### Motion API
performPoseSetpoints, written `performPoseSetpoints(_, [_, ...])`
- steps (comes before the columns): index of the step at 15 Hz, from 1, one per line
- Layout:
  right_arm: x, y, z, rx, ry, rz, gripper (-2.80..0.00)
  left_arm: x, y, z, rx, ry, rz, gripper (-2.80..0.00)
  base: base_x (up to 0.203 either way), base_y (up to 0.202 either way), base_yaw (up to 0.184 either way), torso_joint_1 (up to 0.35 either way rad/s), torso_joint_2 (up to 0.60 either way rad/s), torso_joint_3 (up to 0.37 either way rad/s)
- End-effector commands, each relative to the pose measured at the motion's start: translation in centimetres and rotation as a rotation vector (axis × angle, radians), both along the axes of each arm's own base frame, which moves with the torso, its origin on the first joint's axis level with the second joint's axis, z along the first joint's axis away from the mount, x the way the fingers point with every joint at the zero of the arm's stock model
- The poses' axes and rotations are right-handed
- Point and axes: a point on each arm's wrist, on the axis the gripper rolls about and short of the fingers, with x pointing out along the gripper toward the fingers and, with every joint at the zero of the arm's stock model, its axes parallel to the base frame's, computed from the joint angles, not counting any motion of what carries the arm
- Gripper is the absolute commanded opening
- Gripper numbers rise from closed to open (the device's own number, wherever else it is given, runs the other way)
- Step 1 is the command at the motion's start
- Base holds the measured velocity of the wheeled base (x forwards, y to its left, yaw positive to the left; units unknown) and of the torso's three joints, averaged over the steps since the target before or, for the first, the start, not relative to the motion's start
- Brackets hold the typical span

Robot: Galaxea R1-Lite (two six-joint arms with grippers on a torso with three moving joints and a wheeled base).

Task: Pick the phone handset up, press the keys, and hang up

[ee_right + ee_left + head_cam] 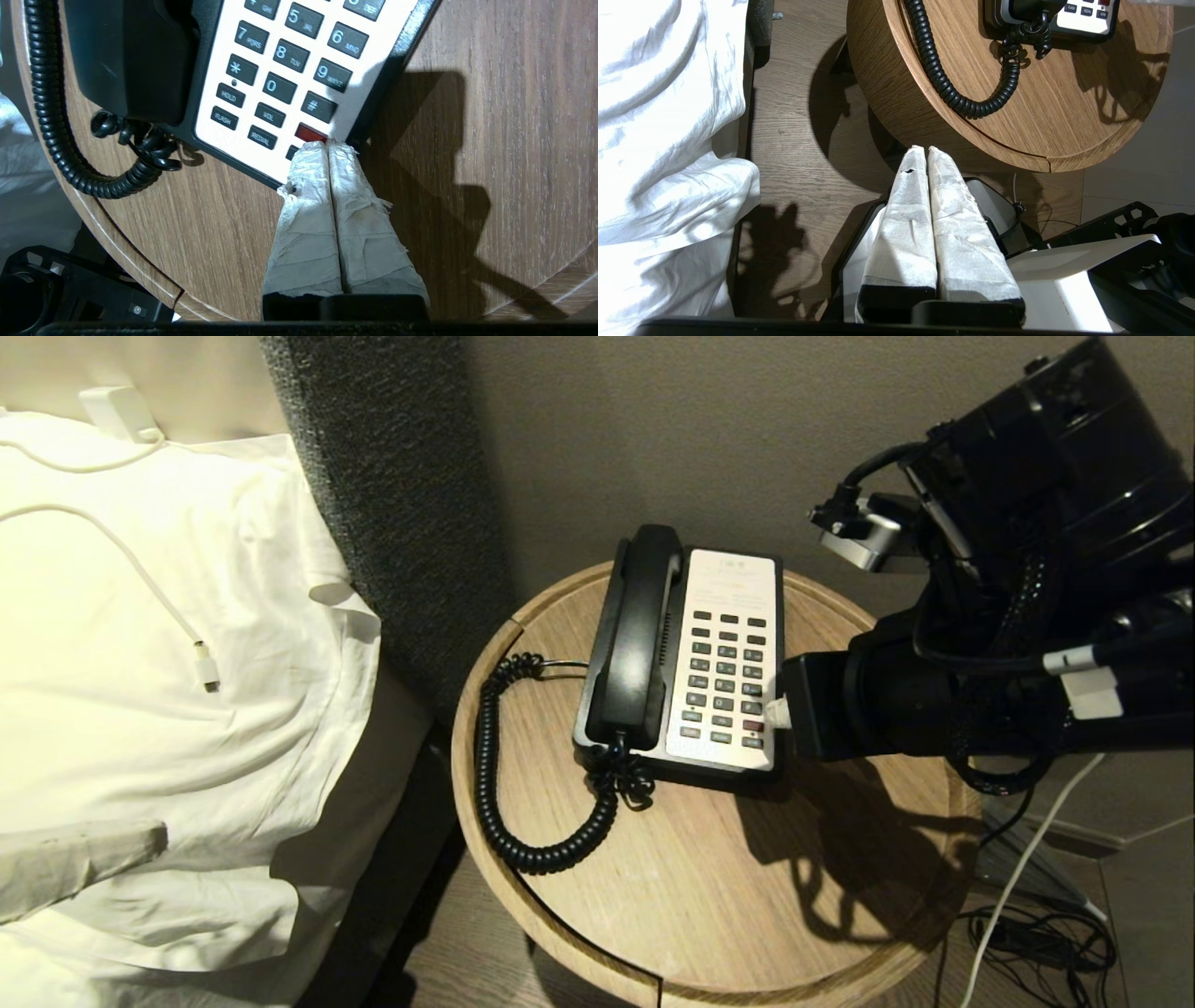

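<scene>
The black phone handset lies in its cradle on the left side of the phone, and its lower end shows in the right wrist view. The keys fill the white faceplate beside it. My right gripper reaches in from the right, shut, holding nothing. Its tape-wrapped tips sit at the near right corner of the keypad, against the red key. The coiled cord loops over the round wooden table. My left gripper is shut and empty, off to the left of the table, by the bed.
A bed with white linen and a white charging cable lies to the left. A grey padded panel and the wall stand behind the table. Loose cables lie on the floor at the right. The robot's base sits under the left gripper.
</scene>
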Motion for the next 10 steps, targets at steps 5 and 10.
performPoseSetpoints(5, [-2.7, -3.2, 2.2, 0.044, -0.033, -0.01, -2.8, -0.4, 1.7, 0.1, -0.044, -0.009, 0.128, -2.8, 0.0, 0.0, 0.0, 0.0, 0.0, 0.0])
performPoseSetpoints(10, [-8.1, -9.6, 5.0, 0.103, -0.084, -0.059, -2.8, -1.6, 4.3, 0.4, -0.097, -0.071, 0.478, -2.8, 0.0, 0.0, 0.0, 0.0, 0.0, 0.0])
